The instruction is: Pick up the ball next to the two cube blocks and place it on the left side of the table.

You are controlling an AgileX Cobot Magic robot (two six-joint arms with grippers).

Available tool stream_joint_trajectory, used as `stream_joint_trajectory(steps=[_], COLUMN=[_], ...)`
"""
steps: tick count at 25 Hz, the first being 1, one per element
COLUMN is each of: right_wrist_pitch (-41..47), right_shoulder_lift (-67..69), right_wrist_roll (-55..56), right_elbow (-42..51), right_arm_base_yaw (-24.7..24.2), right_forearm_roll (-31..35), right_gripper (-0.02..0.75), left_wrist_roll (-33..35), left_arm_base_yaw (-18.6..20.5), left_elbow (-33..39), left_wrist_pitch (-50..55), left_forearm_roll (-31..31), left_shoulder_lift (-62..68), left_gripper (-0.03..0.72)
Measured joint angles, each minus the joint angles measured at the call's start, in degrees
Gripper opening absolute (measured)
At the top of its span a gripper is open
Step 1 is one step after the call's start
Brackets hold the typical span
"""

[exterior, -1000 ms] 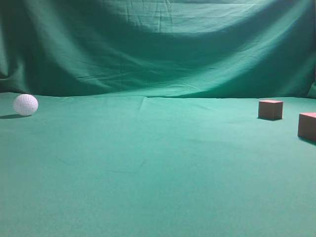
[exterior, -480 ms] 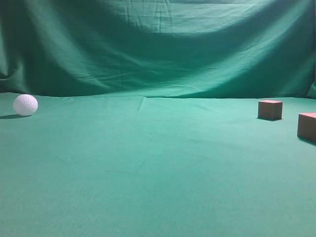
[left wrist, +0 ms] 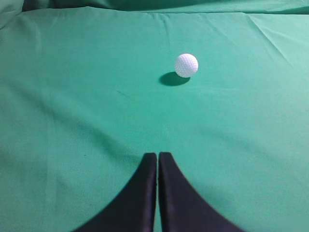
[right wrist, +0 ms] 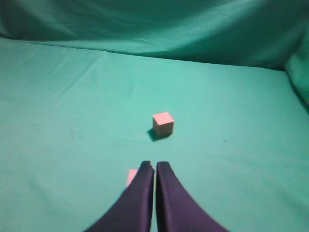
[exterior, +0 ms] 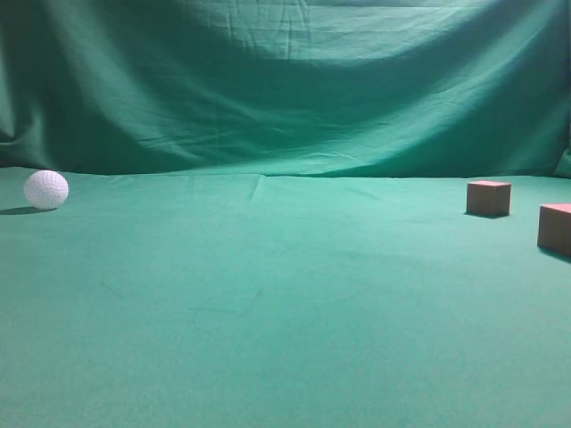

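Observation:
The white dimpled ball (exterior: 45, 189) rests on the green table (exterior: 285, 321) at the far left, by the backdrop. It also shows in the left wrist view (left wrist: 186, 65), well ahead of my left gripper (left wrist: 158, 155), which is shut and empty above the cloth. The two reddish-brown cube blocks stand at the right: one (exterior: 489, 197) farther back, one (exterior: 555, 228) cut by the frame edge. In the right wrist view one cube (right wrist: 163, 123) lies ahead of my shut, empty right gripper (right wrist: 154, 165); the other cube (right wrist: 131, 177) is partly hidden behind its left finger. Neither gripper shows in the exterior view.
A wrinkled green cloth backdrop (exterior: 285, 80) rises behind the table. The cloth rises in a fold at the right edge of the right wrist view (right wrist: 299, 72).

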Motion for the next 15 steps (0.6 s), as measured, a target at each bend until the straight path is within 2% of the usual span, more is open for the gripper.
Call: stream_joint_trajectory(steps=[7,15], right_wrist_pitch=[-0.81,-1.08], right_shoulder_lift=[-10.16,-14.05], right_wrist_roll=[0.1,1.06], right_elbow=[9.75,15.26], right_arm_base_yaw=[-11.52,-17.38], right_forearm_roll=[0.0,0.22], right_gripper=[0.0,0.0], left_wrist_roll=[0.0,0.0], left_arm_base_yaw=[0.0,0.0], left_elbow=[0.0,0.0], left_wrist_pitch=[0.0,0.0], left_forearm_roll=[0.0,0.0], left_shoulder_lift=[0.0,0.0], left_gripper=[0.0,0.0])
